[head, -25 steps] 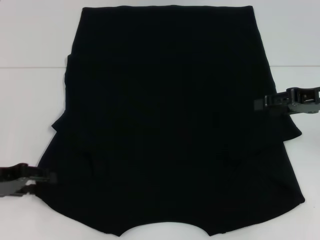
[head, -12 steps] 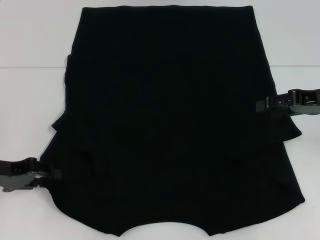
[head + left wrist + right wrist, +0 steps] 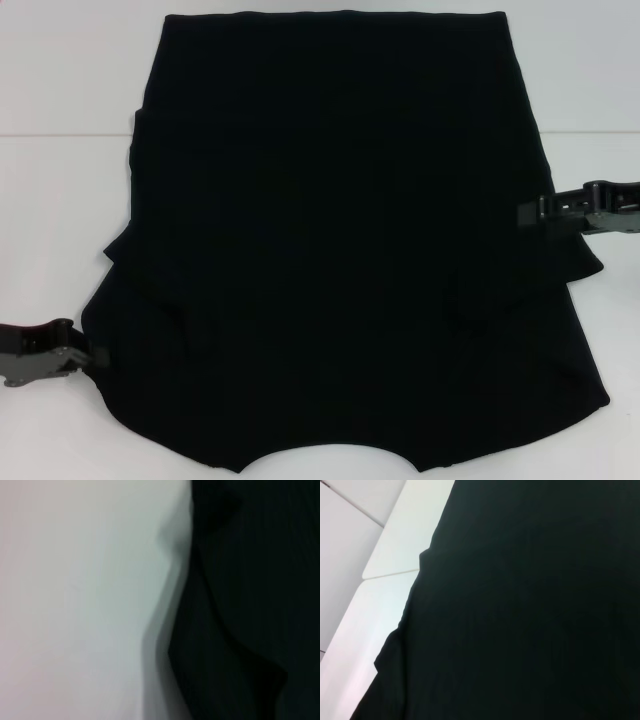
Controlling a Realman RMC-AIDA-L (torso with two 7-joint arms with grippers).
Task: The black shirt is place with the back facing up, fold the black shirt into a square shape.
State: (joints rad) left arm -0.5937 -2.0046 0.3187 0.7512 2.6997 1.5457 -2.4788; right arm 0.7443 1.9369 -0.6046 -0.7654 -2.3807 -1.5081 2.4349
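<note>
The black shirt (image 3: 340,240) lies flat across the white table, its side parts folded inward and the curved neckline at the near edge. No lettering shows. My left gripper (image 3: 98,353) is at the shirt's near left edge, low over the table. At the shirt's right edge, about mid-height, sits my right gripper (image 3: 530,212). In the left wrist view the shirt's edge (image 3: 240,630) runs beside bare table. Black cloth (image 3: 530,610) takes up most of the right wrist view.
The white table (image 3: 60,220) shows on both sides of the shirt, with a seam line (image 3: 60,133) across it on the left. The shirt's far hem (image 3: 330,14) reaches close to the table's back.
My right gripper has drifted slightly right, away from the shirt's middle. My left gripper moved a little toward the shirt, then back left. The shirt's near left edge has been pushed inward.
</note>
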